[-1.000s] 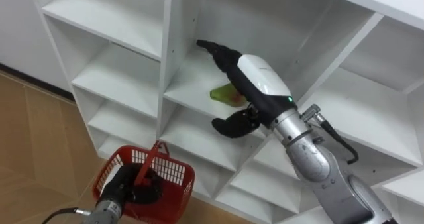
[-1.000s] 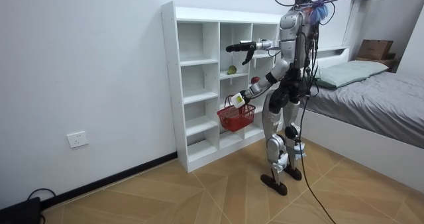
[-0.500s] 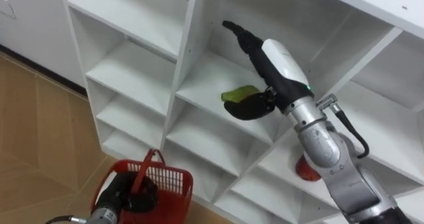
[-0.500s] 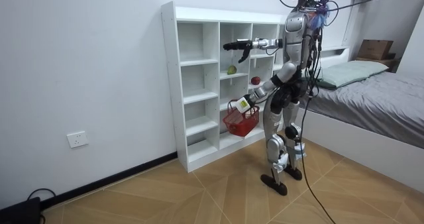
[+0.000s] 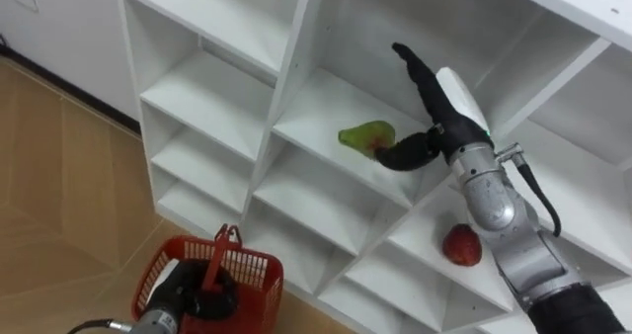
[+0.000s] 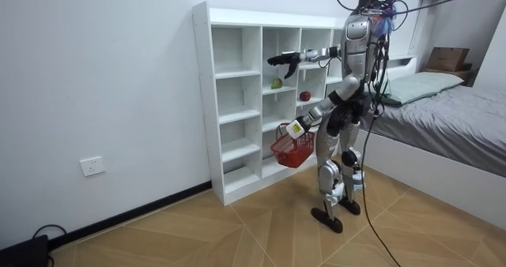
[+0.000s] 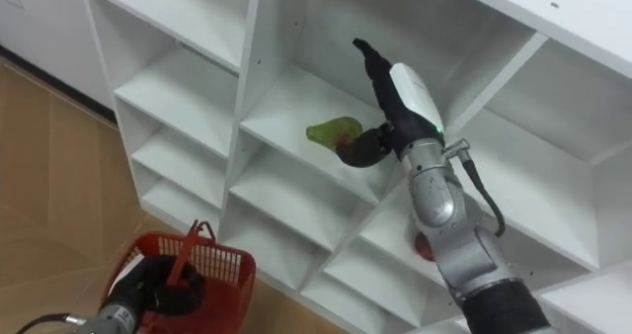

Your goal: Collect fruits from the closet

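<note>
The robot is reaching its right hand (image 5: 441, 99) into the white wooden cubby closet (image 5: 222, 102). Its fingers are stretching straight above the green pear (image 5: 367, 134) on a middle shelf, thumb just beside it, gripping nothing. Its left hand (image 5: 190, 291) is clasping the red mesh basket (image 5: 259, 266) by the handle. A red apple (image 5: 461, 245) is lying one shelf lower, so both fruits seem uncollected.

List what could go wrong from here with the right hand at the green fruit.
1. The right hand is open with its thumb beside the green fruit, not round it; a nudge might roll the fruit deeper or off the shelf edge.
2. The basket in the left hand hangs lower and off to the left, so a dropped fruit would probably miss it.
</note>
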{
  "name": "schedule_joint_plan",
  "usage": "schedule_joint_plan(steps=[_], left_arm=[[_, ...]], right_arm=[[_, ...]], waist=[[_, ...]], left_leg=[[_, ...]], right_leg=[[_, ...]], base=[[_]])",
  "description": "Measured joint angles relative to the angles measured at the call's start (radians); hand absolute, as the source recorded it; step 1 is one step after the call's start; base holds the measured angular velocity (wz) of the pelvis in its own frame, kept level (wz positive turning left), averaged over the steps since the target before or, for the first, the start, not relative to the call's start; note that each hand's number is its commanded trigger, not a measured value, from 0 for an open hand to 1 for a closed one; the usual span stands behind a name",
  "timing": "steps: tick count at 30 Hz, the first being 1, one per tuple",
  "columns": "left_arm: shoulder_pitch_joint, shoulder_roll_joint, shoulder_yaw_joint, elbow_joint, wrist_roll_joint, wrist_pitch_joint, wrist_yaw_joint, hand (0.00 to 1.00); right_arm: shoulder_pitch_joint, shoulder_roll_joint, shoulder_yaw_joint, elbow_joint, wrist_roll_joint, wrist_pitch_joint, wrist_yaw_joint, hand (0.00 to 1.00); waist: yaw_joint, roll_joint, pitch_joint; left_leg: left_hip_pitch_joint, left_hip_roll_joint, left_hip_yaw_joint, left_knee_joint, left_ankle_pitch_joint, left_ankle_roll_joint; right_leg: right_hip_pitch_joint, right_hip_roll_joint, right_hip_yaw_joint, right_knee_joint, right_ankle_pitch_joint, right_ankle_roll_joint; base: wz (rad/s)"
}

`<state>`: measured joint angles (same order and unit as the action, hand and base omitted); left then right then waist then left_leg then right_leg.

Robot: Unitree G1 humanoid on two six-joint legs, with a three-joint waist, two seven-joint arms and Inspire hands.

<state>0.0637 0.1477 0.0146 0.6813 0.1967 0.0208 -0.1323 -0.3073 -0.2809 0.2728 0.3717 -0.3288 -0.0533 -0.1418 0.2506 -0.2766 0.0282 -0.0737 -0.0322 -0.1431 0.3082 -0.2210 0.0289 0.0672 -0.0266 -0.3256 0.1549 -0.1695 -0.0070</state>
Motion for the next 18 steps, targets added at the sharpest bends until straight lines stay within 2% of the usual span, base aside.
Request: schedule_joint_plan(steps=[2, 8, 15, 18], left_arm=[[0.001, 0.001, 0.001, 0.000, 0.014, 0.009, -0.008, 1.00], [0.001, 0.006, 0.000, -0.003, 0.014, 0.011, -0.014, 1.00], [-0.001, 0.004, -0.001, -0.003, 0.013, 0.018, -0.017, 1.00], [-0.002, 0.004, -0.002, -0.003, 0.013, 0.022, -0.018, 1.00]], right_arm=[[-0.019, 0.000, -0.001, 0.026, 0.007, 0.005, 0.000, 0.00], [-0.030, 0.000, -0.002, 0.056, 0.012, 0.012, 0.000, 0.00], [-0.057, 0.000, -0.003, 0.121, 0.029, 0.015, 0.003, 0.00], [-0.057, 0.000, -0.003, 0.129, 0.053, 0.029, 0.017, 0.00]], waist=[[0.001, 0.001, 0.0027], [0.004, 0.000, 0.0025], [0.005, 0.005, 0.0063], [0.019, 0.007, 0.0076]], left_leg=[[-0.011, -0.001, -0.004, 0.008, 0.000, 0.000], [-0.028, -0.002, -0.014, 0.016, -0.001, -0.002], [-0.038, -0.005, -0.027, 0.014, -0.002, -0.003], [-0.041, -0.006, -0.027, 0.014, -0.002, -0.002]], right_leg=[[-0.005, 0.000, -0.004, 0.000, 0.000, 0.000], [-0.014, 0.002, -0.006, 0.000, 0.001, -0.001], [-0.021, 0.001, -0.007, 0.001, 0.001, -0.001], [-0.026, 0.001, -0.007, 0.004, 0.001, -0.001]], base=[[0.07], [0.04], [0.03], [0.00]])
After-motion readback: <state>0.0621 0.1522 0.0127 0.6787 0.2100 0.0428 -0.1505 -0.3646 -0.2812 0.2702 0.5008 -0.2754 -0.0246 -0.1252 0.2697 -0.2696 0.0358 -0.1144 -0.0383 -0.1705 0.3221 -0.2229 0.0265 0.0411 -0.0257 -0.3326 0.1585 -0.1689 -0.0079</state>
